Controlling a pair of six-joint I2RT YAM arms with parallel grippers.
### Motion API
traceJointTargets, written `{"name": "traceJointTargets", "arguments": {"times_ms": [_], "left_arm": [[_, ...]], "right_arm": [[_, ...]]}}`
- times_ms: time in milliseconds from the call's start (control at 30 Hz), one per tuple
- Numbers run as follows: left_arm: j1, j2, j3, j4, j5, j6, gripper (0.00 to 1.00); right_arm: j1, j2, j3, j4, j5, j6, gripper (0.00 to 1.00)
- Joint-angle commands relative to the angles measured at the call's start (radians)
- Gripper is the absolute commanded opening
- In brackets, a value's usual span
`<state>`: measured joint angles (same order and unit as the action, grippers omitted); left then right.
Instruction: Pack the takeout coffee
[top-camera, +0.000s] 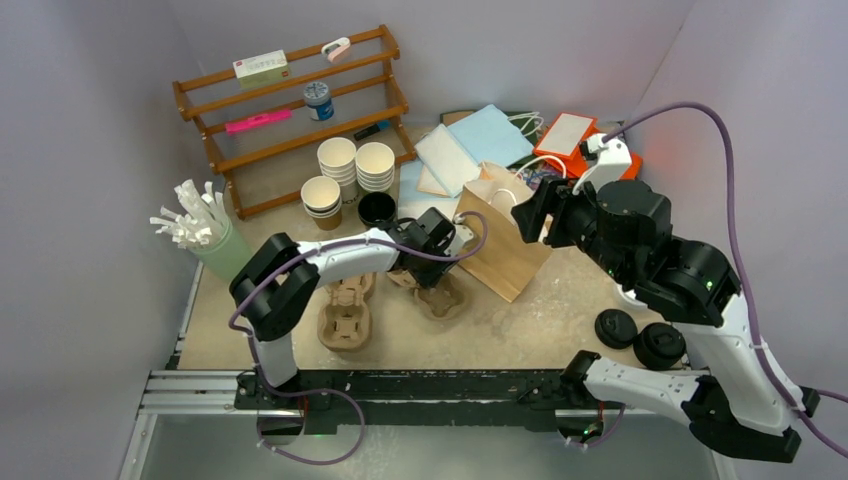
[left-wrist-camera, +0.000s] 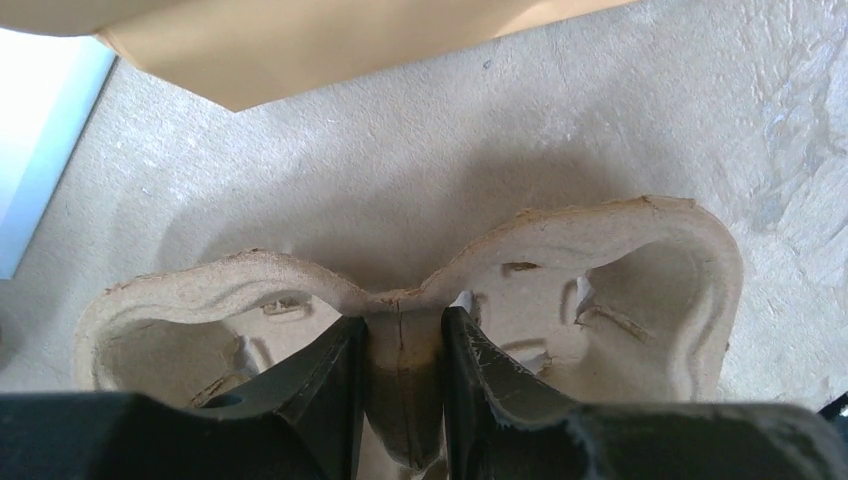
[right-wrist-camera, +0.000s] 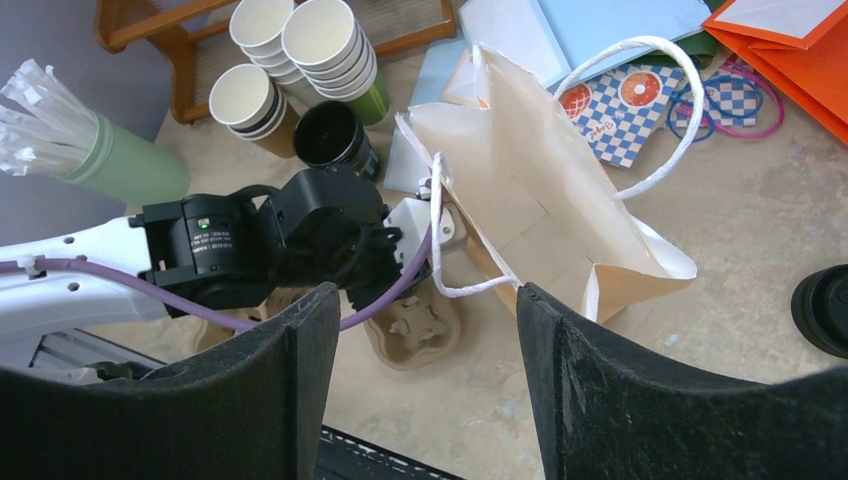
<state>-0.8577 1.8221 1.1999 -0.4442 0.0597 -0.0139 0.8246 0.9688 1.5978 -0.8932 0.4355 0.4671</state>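
- The left gripper (left-wrist-camera: 404, 335) is down on a pulp tray (left-wrist-camera: 620, 230). Its two black fingers (left-wrist-camera: 320, 390) are on either side of the tray's middle ridge, but it doesn't have the tray pinched there yet.
- That tray sits on the table (top-camera: 560, 300) just in front of the paper bag (top-camera: 505, 250). A second tray (top-camera: 345, 318) lies to its left, beside the left arm.
- The right gripper (right-wrist-camera: 425, 295) hangs above the bag with its jaws spread wide and nothing between them.
- The bag stands with its mouth open and its white cord handles loose at the rim.
- The paper cups (top-camera: 337, 155) are in three stacks in front of the wooden rack (top-camera: 290, 100), behind the left arm and well apart from the bag. Their tops are open and show white inside.
- A black cup (top-camera: 377, 208) stands just to the right of the nearest stack.
- Two black lids (top-camera: 615, 327) lie side by side on the table near the right arm's base, across the table from the cups.
- A green holder (top-camera: 225, 255) full of white straws stands at the left edge.
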Motion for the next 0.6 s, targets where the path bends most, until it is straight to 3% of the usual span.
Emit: {"name": "traceJointTargets", "arguments": {"times_ms": [0, 367, 567], "left_arm": [[0.005, -0.083, 0.022, -0.062, 0.001, -0.006, 0.29], [0.005, -0.355, 0.064, -0.241, -0.021, -0.115, 0.29], [0.005, -0.443, 0.227, -0.418, -0.071, -0.142, 0.29]], "right_arm": [[0.002, -0.001, 0.007, -0.009, 0.009, -0.004, 0.68], [0.002, 0.027, 0.039, -0.036, 0.127, -0.001, 0.66], [0.002, 0.067, 0.037, -0.010, 0.139, 0.025, 0.62]]}}
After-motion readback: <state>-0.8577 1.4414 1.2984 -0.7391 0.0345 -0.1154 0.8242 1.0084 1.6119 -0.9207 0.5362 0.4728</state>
